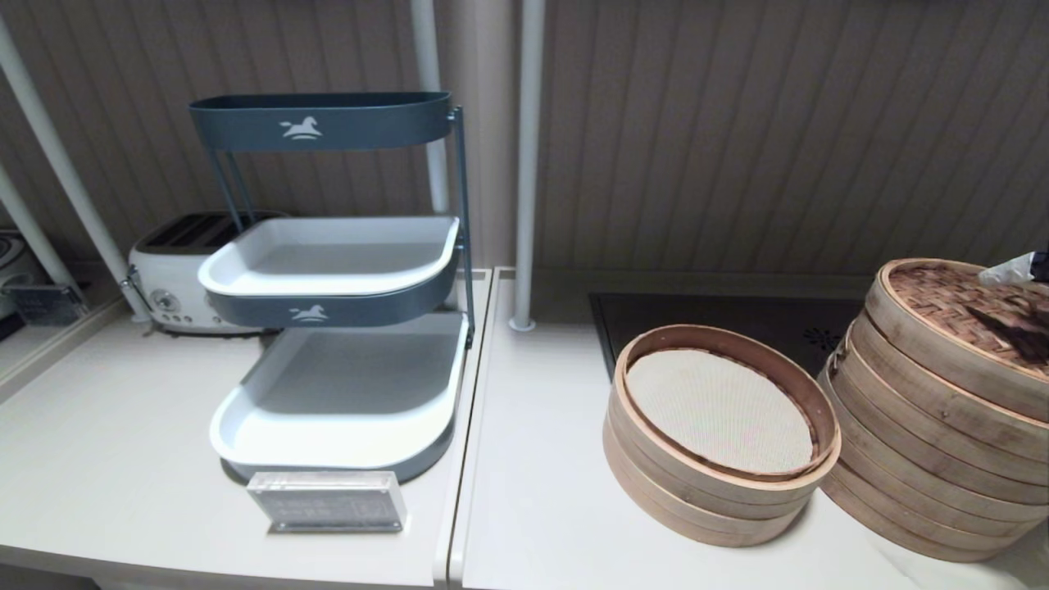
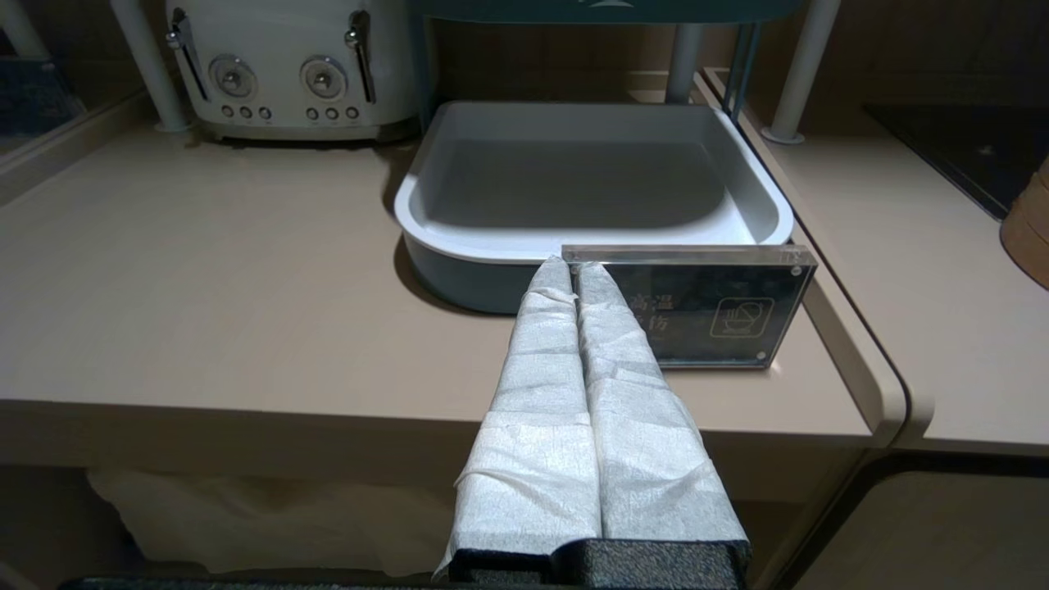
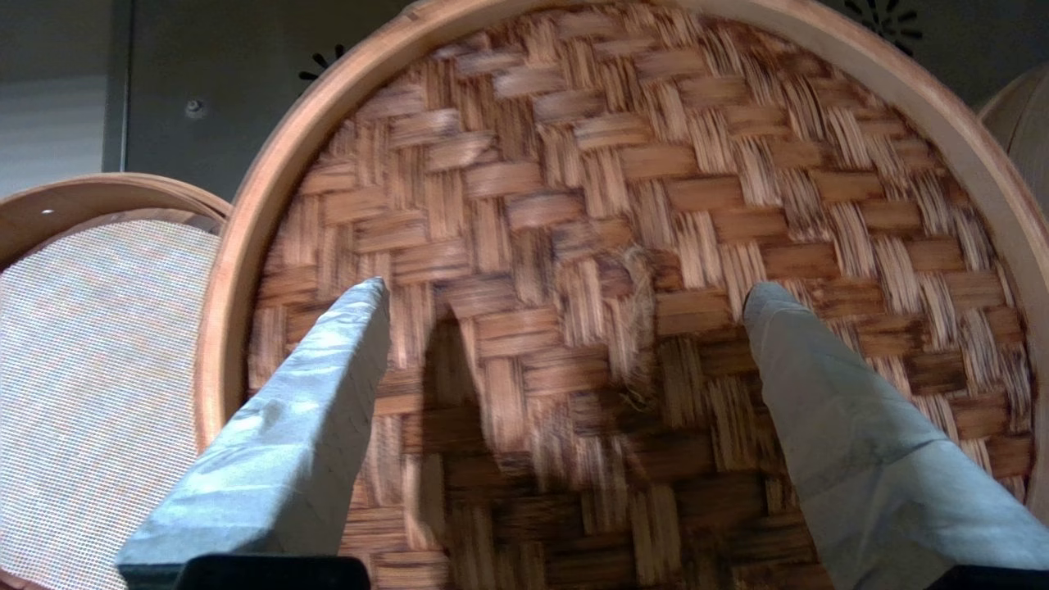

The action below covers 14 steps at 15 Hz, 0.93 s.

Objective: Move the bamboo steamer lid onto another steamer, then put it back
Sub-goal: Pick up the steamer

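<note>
The bamboo steamer lid [image 1: 959, 328] lies tilted, woven face up, atop the taller steamer stack [image 1: 926, 459] at far right. The right tool [image 3: 565, 295] hangs over its centre knot [image 3: 631, 315], fingers apart. The left tool [image 2: 574, 274] is parked near the surface's [image 1: 533, 492] left edge, fingers together.

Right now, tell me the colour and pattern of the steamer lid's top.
Reddish-brown woven bamboo in a herringbone-like weave; the bamboo steamer lid shows best in the right wrist view.

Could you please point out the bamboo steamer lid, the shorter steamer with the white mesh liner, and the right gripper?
bamboo steamer lid [image 3: 623, 164]: right wrist view, on its woven top.
shorter steamer [image 1: 656, 479]: head view, on its outer wall.
right gripper [image 3: 565, 291]: right wrist view, midway between its open fingertips, above the lid.
</note>
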Available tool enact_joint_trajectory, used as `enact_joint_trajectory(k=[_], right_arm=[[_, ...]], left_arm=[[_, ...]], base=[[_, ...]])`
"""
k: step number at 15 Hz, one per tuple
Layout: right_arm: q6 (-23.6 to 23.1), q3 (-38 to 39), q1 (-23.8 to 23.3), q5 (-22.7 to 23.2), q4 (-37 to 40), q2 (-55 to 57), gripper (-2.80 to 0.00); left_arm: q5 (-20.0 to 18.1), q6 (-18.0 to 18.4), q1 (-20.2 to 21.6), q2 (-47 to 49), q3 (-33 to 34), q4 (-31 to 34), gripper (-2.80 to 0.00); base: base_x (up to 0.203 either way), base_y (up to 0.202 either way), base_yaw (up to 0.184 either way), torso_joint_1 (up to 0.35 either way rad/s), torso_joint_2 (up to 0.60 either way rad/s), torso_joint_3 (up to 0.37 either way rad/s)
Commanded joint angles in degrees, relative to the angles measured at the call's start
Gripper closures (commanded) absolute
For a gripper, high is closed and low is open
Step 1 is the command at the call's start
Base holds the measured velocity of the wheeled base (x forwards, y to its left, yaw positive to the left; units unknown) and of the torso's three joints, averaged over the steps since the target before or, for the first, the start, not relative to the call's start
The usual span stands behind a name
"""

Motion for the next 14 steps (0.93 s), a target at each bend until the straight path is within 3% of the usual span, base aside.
enact_joint_trajectory(k=[1, 5, 14], right_arm=[[-0.1, 0.7, -0.3, 0.2, -0.4, 0.7, -2.80], [-0.2, 3.3, -0.4, 0.2, -5.0, 1.5, -2.80], [-0.2, 2.6, -1.2, 0.2, -5.1, 2.9, -2.80]], left_arm=[[0.0, -0.1, 0.0, -0.1, 1.6, 0.0, 0.00], [0.0, 0.0, 0.0, -0.1, 1.6, 0.0, 0.00], [0.0, 0.0, 0.0, -0.1, 1.6, 0.0, 0.00]], base=[[0.000, 0.000, 0.000, 0.000, 0.00, 0.000], [0.000, 0.000, 0.000, 0.000, 0.00, 0.000], [0.000, 0.000, 0.000, 0.000, 0.00, 0.000]])
